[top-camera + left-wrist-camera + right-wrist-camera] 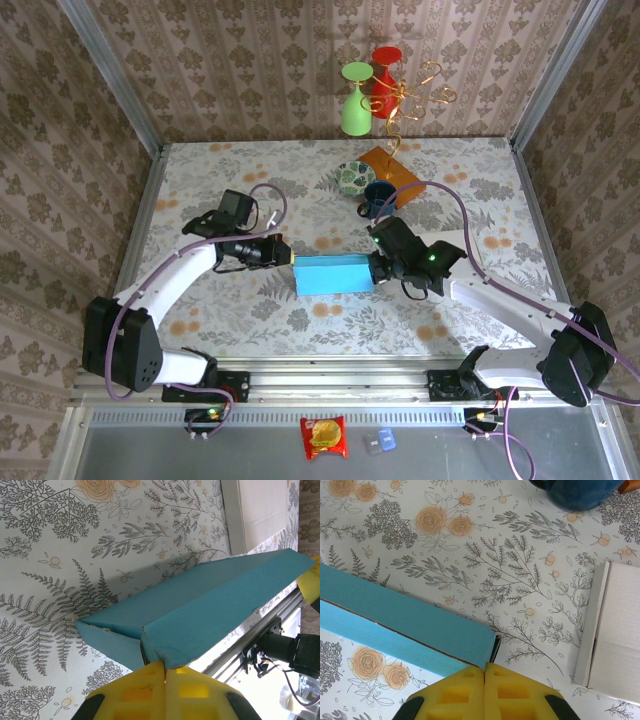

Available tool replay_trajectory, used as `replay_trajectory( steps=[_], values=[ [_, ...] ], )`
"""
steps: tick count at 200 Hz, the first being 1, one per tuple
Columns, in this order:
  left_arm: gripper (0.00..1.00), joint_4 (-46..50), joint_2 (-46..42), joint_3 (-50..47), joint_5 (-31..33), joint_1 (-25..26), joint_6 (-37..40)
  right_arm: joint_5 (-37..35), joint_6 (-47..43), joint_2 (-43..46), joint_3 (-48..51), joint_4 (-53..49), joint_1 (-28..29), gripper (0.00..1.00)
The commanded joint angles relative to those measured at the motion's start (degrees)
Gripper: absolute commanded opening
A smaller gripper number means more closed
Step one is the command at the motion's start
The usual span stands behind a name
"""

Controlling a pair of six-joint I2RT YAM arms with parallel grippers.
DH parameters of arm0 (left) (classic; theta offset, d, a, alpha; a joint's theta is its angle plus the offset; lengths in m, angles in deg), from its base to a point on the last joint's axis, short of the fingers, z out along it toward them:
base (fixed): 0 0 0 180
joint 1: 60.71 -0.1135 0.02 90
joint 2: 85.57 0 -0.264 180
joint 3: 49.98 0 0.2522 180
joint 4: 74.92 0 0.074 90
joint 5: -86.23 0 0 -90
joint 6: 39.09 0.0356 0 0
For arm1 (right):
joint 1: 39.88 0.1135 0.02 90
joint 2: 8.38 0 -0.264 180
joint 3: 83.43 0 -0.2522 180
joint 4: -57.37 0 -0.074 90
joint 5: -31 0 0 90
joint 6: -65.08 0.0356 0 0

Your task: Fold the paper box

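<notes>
The blue paper box [333,274] sat mid-worktop [250,180]. The left claw [285,256] and right claw [375,268] were both pinched closed at its ends. It looked like light, flimsy card that dents easily, so I'd grab the end flaps.

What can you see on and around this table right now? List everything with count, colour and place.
paper box: one, blue, table centre, between the grippers
mug: one, dark blue, behind the box
plate: one, green-patterned, next to the mug on its far side
green glass: one, green, upside down on the stand at the back
red glass: one, red, upside down beside the green one
wire stand: one, gold, on an orange base
white box: one, white, on the table near the right gripper
snack packet: one, red, grey ledge before the arm bases
left gripper: one, yellow fingers, shut on the box's left end
right gripper: one, yellow fingers, shut on the box's right end
</notes>
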Motion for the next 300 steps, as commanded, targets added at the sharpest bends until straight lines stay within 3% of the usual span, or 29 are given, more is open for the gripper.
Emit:
replay_trajectory(
  steps=[1, 165, 172, 196, 229, 271, 300],
  values=[
    [0.02, 7.6, -0.1, -0.4, 4.1, -0.7, 2.5, -0.2, -1.1, -0.3, 0.4, -3.2, 0.3, 0.00],
    [0.02, 8.4, -1.2, -0.6, 14.3, 6.4, 3.1, -0.5, 0.7, 0.0, 0.4, -4.1, 1.2, 0.00],
    [0.02, 8.3, -1.5, -0.7, 14.6, 6.5, 2.9, -0.5, 2.1, 0.5, 0.1, -4.8, 1.1, 0.07],
    [0.02, 8.4, -2.1, -0.2, 15.6, 7.2, 2.8, 0.8, 11.8, 4.4, -0.4, -6.2, 1.0, 0.32],
    [0.02, 8.2, -3.6, 0.1, 17.3, 8.4, 2.2, 2.8, 35.9, 14.5, 4.0, -2.5, -1.2, 0.63],
    [0.02, 7.3, -4.2, -0.1, 18.7, 10.8, 1.0, 12.9, 66.8, 20.2, 16.5, 15.9, -8.2, 0.70],
    [0.02, 7.1, -4.4, -0.3, 19.5, 11.6, 0.3, 13.7, 78.5, 19.3, 20.9, 25.0, -8.5, 0.70]
  ],
)
